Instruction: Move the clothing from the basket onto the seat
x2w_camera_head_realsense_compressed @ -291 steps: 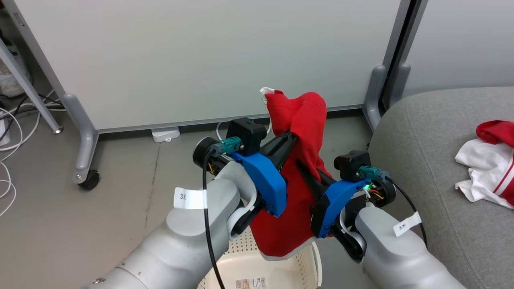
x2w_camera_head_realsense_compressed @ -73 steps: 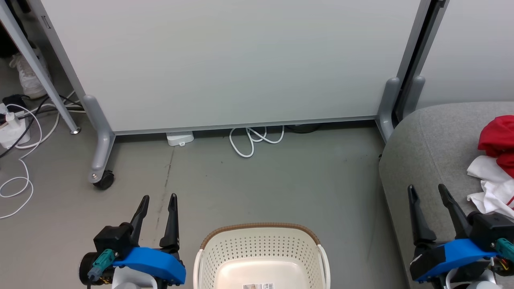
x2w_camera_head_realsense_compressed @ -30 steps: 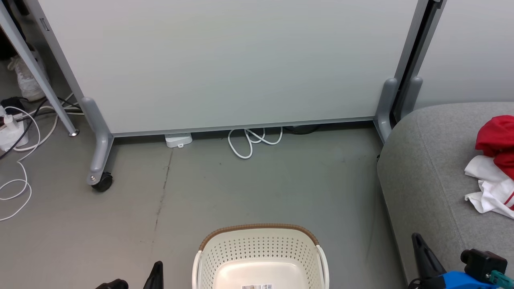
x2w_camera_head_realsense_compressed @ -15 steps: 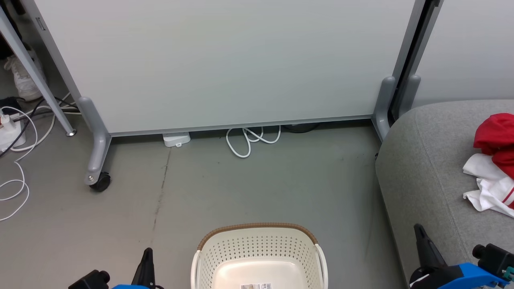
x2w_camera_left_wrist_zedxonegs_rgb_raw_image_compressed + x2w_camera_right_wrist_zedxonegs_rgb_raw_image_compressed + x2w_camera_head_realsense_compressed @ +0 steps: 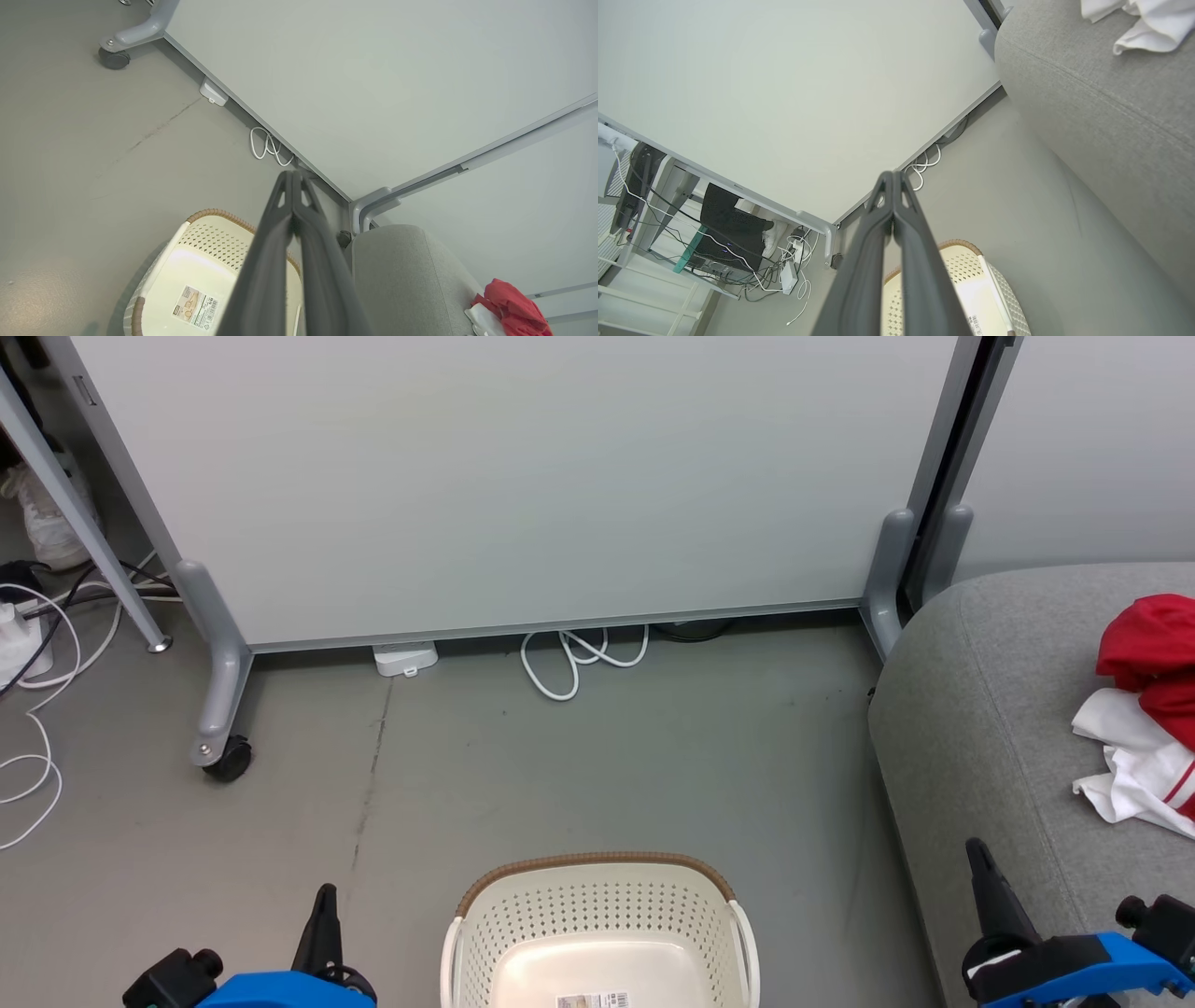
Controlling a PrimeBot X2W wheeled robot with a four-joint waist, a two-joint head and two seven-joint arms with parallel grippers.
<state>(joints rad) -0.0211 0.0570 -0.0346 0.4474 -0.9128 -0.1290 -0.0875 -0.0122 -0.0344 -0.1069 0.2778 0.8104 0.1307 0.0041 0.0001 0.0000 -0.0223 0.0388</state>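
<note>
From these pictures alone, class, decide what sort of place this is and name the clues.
Probably an office or lab corner, not a home: a wheeled partition stands on a bare grey floor, and loose cables lie at its foot.

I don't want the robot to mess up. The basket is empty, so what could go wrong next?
The laundry basket stands between the shut left gripper and right gripper, so a swinging arm could knock it. The right gripper is near the grey sofa and might scrape its fabric. The white cable loop on the floor could snag a wheel if the robot rolls forward.
</note>
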